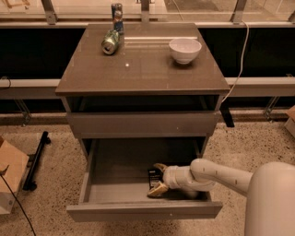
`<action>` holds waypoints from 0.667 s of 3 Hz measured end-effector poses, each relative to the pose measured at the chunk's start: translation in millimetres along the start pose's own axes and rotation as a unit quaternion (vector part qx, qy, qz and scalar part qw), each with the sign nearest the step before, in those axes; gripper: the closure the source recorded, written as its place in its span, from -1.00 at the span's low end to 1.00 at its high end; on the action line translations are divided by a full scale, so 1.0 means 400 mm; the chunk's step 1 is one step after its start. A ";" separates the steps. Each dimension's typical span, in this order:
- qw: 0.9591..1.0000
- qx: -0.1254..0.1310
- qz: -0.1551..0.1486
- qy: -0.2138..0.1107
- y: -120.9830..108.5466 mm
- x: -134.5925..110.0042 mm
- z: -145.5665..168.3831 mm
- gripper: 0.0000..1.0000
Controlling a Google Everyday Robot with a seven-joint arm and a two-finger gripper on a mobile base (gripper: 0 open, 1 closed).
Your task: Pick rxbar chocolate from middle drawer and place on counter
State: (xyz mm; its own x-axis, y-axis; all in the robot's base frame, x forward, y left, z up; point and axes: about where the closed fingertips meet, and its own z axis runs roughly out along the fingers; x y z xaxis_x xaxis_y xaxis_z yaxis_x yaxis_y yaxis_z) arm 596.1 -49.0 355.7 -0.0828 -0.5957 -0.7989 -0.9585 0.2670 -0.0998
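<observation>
The middle drawer (138,210) stood pulled fully out beneath the closed grey front panel (142,124). The white arm (221,175) reached in from the right, and the gripper (156,179) sat low over the drawer's floor in its right half. Its tan fingers (157,189) were spread apart, one on each side of the rxbar chocolate (153,176), which lay on the drawer floor between them; whether they touched it could not be told. On the counter (138,71) a white bowl (185,50) sat towards the right rear, a green can (110,42) lay on its side towards the left rear, and another can (117,11) stood upright just behind that.
</observation>
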 end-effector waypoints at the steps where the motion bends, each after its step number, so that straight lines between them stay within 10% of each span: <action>1: 1.000 0.000 0.003 0.005 -0.001 0.009 -0.003 -0.02; 2: 1.000 0.003 0.006 0.001 -0.001 0.002 -0.016 0.46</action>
State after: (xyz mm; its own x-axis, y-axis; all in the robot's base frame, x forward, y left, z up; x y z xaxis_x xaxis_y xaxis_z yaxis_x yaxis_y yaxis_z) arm 594.8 -54.4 358.7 -0.0950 -0.5933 -0.7993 -0.9556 0.2794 -0.0938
